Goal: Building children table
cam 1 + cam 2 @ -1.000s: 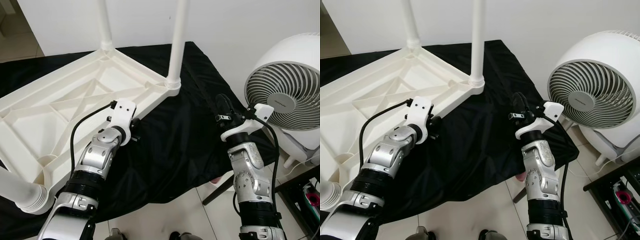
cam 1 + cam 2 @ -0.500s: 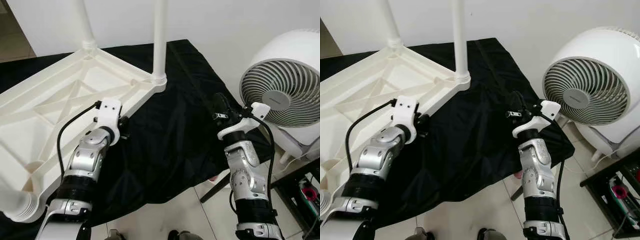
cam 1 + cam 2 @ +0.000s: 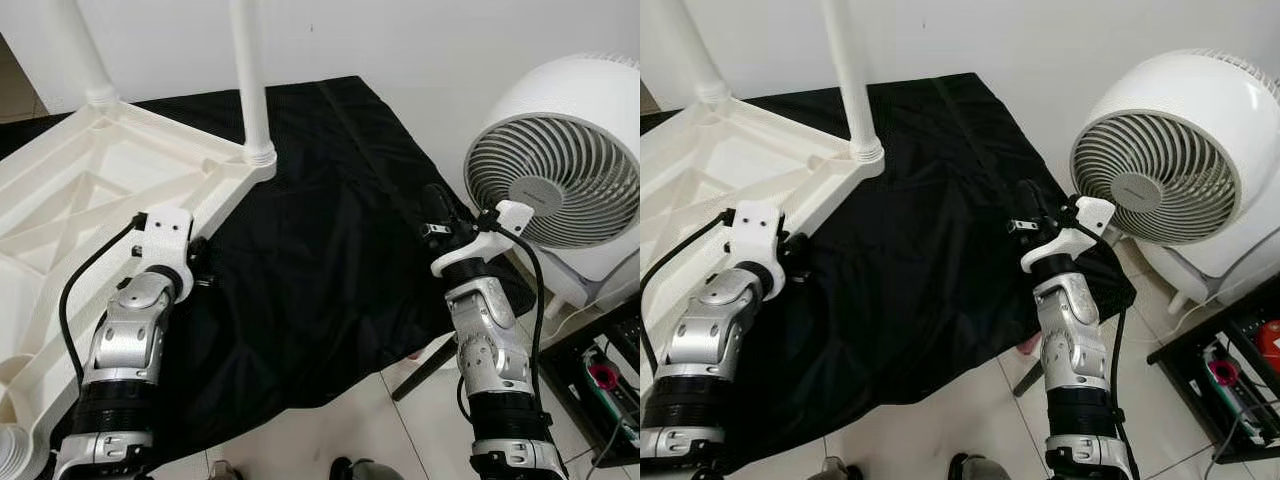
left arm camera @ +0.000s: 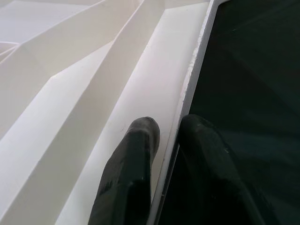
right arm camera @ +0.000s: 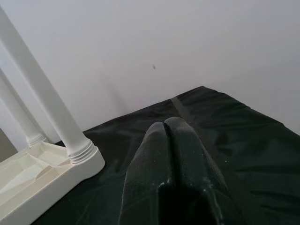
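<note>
While the upturned white plastic children's table [image 3: 90, 190] lies at ten o'clock on the black cloth [image 3: 330, 220] with three legs [image 3: 250, 80] visibly fitted, the left pincer [image 4: 164, 136] nips its rim, the right pincer [image 5: 169, 129] hovers closed and empty, and assembly looks partly done.

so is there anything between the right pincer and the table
Nothing visible. The right pincer hovers shut over bare black cloth, and only that cloth lies between it and the upturned table. The left pincer already grips the table's rim.
</note>
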Tool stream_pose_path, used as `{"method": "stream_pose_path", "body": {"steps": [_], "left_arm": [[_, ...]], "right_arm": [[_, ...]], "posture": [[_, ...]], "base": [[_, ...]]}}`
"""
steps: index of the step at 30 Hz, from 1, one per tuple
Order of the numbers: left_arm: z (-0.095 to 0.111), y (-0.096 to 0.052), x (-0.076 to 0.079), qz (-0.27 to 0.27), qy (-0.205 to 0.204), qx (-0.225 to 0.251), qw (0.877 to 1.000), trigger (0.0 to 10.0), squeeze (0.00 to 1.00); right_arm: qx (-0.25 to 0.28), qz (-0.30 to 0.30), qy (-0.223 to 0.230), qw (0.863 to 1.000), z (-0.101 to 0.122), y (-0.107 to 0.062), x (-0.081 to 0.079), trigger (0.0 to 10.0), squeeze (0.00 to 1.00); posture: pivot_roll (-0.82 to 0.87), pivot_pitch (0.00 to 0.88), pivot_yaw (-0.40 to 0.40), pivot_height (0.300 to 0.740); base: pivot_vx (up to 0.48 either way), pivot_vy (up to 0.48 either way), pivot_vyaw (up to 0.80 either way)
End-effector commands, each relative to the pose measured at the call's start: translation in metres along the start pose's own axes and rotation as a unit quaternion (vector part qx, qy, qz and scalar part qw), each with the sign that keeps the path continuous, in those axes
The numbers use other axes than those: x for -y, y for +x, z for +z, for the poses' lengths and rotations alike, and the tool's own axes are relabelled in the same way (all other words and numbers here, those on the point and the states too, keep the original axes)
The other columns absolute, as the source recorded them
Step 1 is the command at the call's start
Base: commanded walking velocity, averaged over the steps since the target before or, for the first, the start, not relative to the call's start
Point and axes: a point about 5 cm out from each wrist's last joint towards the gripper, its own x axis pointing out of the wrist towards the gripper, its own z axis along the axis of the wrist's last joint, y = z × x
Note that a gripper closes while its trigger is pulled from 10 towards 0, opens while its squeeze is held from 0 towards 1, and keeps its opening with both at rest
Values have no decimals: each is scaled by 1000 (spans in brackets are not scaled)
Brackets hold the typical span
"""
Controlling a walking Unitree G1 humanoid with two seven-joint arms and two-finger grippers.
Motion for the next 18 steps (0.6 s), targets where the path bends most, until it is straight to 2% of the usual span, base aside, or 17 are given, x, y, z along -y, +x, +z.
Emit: {"method": "stream_pose_path", "body": {"steps": [1, 2, 3, 5, 7, 8, 10, 13, 14, 17, 18], "left_arm": [[-18, -5, -28, 144, 10, -41, 989, 3843, 0], [-14, -4, -25, 136, 11, -35, 990, 3843, 0], [-11, -3, -20, 124, 8, -26, 992, 10000, 0], [-11, -3, -20, 124, 8, -26, 992, 10000, 0], [-3, 0, 4, 66, 3, -3, 998, 10000, 0], [-3, 0, 4, 66, 3, -3, 998, 10000, 0], [3, 0, 25, 18, 3, 13, 1000, 10000, 0], [5, -1, 33, 0, -4, 21, 1000, 10000, 0], [6, -2, 34, -5, -5, 24, 1000, 10000, 455], [6, -2, 34, -7, -6, 26, 1000, 10000, 455], [7, -2, 35, -15, -9, 28, 999, 10000, 1000]], "right_arm": [[-6, 1, 1, 1000, -1, -1, 1, 10000, 0], [-6, 0, 0, 1000, -1, -2, 2, 10000, 0], [-6, 1, -1, 1000, -1, -2, 2, 10000, 0], [-6, 1, -1, 1000, -1, -2, 2, 10000, 0], [-5, 0, -2, 1000, -1, -1, 2, 10000, 0], [-5, 0, -2, 1000, -1, -1, 2, 10000, 0], [-4, 0, -3, 1000, 0, -1, 3, 10000, 0], [-3, -2, -6, 1000, 1, -2, 4, 10000, 0], [-3, -4, -7, 1000, 1, -3, 5, 10000, 0], [-3, -4, -8, 1000, 1, -3, 5, 10000, 0], [-3, -5, -8, 1000, 1, -4, 5, 10000, 0]], "posture": [[108, 144, -31, 740], [108, 144, -31, 740], [106, 145, -31, 740], [106, 145, -31, 740], [103, 144, -29, 740], [103, 144, -29, 740], [98, 142, -26, 740], [95, 141, -25, 740], [93, 140, -24, 740], [93, 140, -24, 740], [93, 140, -25, 740]], "base": [[0, 0, 0], [0, 0, 0], [0, 0, 0], [0, 0, 0], [0, 0, 0], [0, 0, 0], [0, 0, 0], [0, 0, 0], [0, 0, 0], [0, 0, 0], [0, 0, 0]]}}
